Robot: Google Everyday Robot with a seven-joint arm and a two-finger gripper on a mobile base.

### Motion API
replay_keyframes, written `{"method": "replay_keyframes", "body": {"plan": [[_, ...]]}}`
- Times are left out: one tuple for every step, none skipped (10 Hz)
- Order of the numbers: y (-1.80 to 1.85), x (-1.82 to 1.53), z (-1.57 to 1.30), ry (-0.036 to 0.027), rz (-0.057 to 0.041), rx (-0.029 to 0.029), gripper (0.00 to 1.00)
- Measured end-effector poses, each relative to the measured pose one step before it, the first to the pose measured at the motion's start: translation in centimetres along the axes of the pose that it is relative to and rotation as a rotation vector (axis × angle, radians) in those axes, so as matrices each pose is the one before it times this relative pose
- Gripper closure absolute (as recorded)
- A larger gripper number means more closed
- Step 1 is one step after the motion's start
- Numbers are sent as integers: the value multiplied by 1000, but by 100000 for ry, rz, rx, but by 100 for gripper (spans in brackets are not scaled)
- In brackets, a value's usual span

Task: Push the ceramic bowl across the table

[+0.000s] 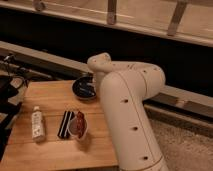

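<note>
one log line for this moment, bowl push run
arm: reaching over right side of table | gripper: hidden behind arm | ceramic bowl: far edge of table | bottle, cup: nearer the front

The wooden table (45, 150) carries a dark bowl (85, 89) at its far edge, a pale bottle (36, 123) standing upright, a dark packet (65, 124) and a cup (79, 128). The tool is hidden behind the arm near the bowl.
</note>
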Motion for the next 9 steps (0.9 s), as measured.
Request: {"method": "replay_keyframes", "body": {"plan": [[100,-127,8,335,-22,322,95],[211,119,56,413,-349,225,95],[76,292,161,482,-368,431,95],[108,318,9,221,-476,447,95],[718,386,-103,243,-131,183,95],[816,307,-33,270,-494,-3,95],[-117,25,79,318,377,117,95],[-569,72,45,417,355,180,95],[-454,50,11,196,187,236,95]]}}
